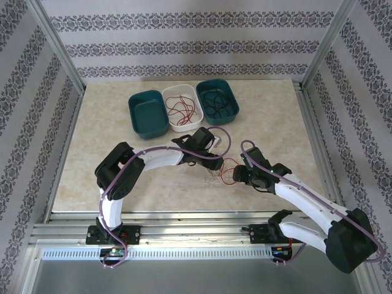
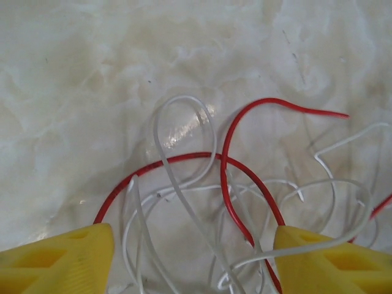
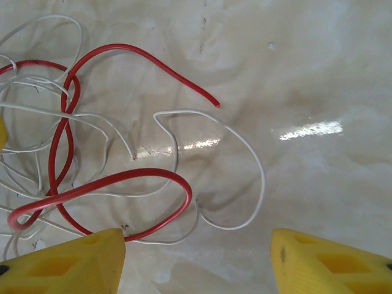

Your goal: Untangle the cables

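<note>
The cables (image 1: 223, 170), hair-thin red and white wires in a loose looping tangle, lie on the marbled table (image 1: 294, 135) between both grippers. The left gripper (image 2: 193, 263) stands wide open over the tangle, gripping nothing. The right gripper (image 3: 196, 263) gapes wide beside it, empty.

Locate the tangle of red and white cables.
Top view: the tangle lies mid-table, on the near side of the white bin, between the left tool and right tool.
</note>
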You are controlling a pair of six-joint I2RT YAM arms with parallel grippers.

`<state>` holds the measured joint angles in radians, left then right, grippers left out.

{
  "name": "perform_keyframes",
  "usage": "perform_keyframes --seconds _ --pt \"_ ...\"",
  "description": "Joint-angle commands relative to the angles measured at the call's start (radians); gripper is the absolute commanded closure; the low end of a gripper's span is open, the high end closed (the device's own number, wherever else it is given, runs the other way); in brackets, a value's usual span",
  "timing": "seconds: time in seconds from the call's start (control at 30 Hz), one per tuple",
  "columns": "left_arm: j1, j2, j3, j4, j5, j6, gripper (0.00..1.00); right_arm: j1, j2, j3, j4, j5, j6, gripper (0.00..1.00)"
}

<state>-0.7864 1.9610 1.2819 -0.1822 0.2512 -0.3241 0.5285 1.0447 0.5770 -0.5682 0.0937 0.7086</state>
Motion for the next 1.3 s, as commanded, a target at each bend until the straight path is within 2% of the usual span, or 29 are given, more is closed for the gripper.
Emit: perform_keyframes --seconds 0.0,0.17,0.27,0.5,0.7,1.0,1.17,1.27 --pt "-0.013 0.028 0.037 0.007 -0.022 -0.014 0.39 0.011 0.03 0.037 0.044 0.019 -0.028 0.37" --pt "-0.011 0.039 0.032 0.011 -0.043 -0.036 0.65 0.018 0.088 0.06 0.065 0.022 -0.043 0.39" --pt "-0.007 0.036 0.021 0.003 -0.061 -0.047 0.76 0.018 0.116 0.071 0.089 0.02 -0.05 0.39" --pt "0.026 -0.026 -0.055 -0.001 -0.063 -0.059 0.86 0.016 0.222 0.12 0.131 -0.01 -0.082 0.39" --pt "0.066 -0.099 -0.128 -0.013 -0.044 -0.056 0.9 0.016 0.317 0.169 0.186 -0.061 -0.109 0.41" --pt "0.115 -0.155 -0.198 -0.01 0.0 -0.05 0.9 0.018 0.411 0.193 0.3 -0.149 -0.134 0.5" --pt "0.143 -0.147 -0.208 0.007 0.056 -0.052 0.9 0.016 0.452 0.204 0.344 -0.139 -0.192 0.5" --pt "0.151 -0.135 -0.195 -0.006 0.063 -0.045 0.9 0.017 0.495 0.21 0.37 -0.119 -0.219 0.43"
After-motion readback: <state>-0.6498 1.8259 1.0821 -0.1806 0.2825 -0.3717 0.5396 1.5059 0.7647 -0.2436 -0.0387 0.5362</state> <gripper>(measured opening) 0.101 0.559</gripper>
